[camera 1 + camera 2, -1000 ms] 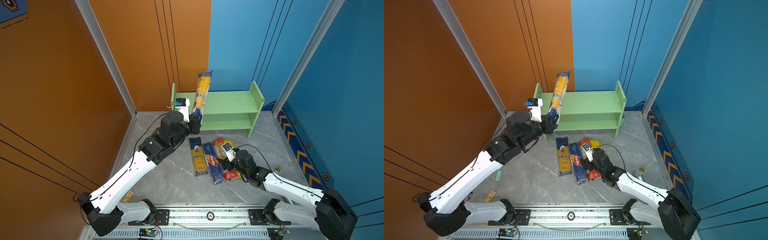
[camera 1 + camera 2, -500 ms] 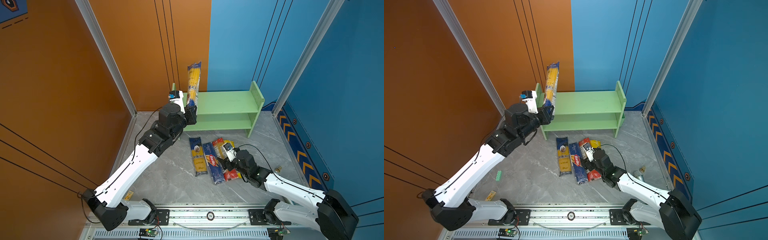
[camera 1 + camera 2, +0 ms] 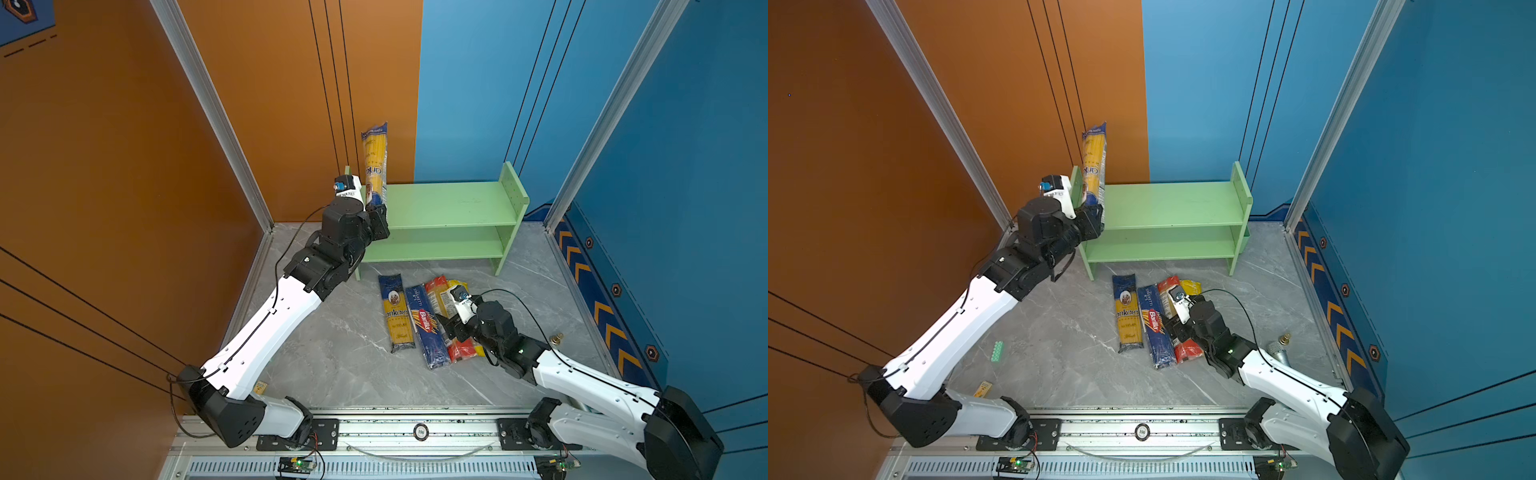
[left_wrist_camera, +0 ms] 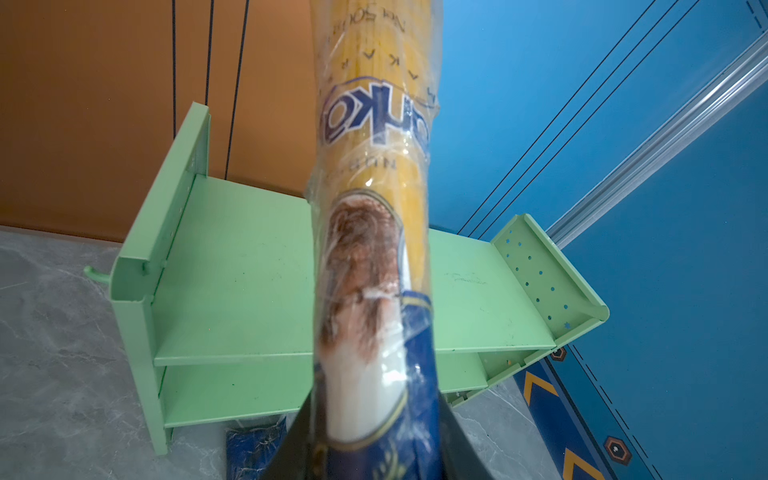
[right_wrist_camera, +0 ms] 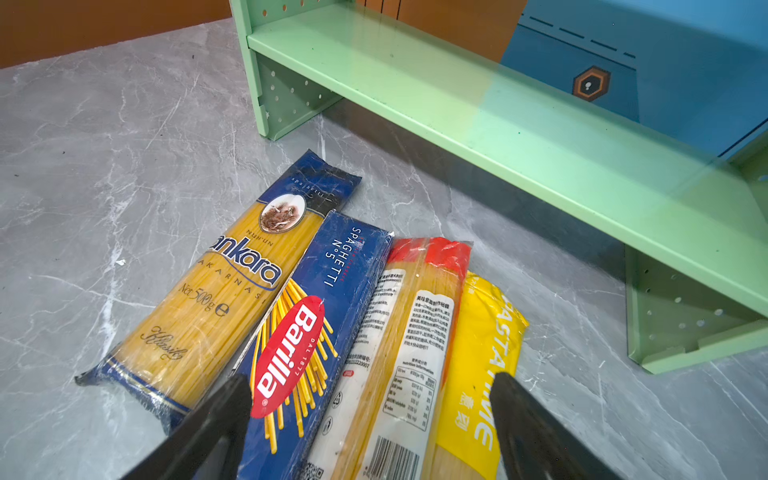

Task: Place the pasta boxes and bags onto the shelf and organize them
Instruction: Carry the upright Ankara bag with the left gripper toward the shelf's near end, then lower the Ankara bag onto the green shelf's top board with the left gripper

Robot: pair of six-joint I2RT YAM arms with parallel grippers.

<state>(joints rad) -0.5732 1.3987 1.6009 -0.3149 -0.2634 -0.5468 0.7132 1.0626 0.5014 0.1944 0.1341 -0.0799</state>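
My left gripper (image 3: 376, 210) (image 3: 1092, 212) (image 4: 374, 449) is shut on the navy end of a navy-and-yellow pasta packet (image 3: 375, 162) (image 3: 1094, 166) (image 4: 374, 208). The packet stands upright above the left end of the light green shelf (image 3: 449, 203) (image 3: 1171, 203) (image 4: 232, 266) (image 5: 498, 124). On the floor in front of the shelf, side by side, lie an Ankara packet (image 3: 397, 313) (image 5: 224, 299), a navy Barilla packet (image 3: 426, 328) (image 5: 307, 332), a red-ended packet (image 3: 1169, 286) (image 5: 411, 332) and a yellow-ended packet (image 3: 1190, 286) (image 5: 482, 353). My right gripper (image 3: 446, 328) (image 5: 370, 395) hangs open low over the last three.
A silver microphone (image 3: 1279, 351) lies on the floor right of my right arm. A small green block (image 3: 996, 351) and a yellow card (image 3: 983, 389) lie by the left arm's base. Orange and blue walls close in behind the shelf and on both sides.
My left arm has raised the held packet and carried it left, from leaning over the shelf's top tier to upright above its left end. The right arm has barely moved.
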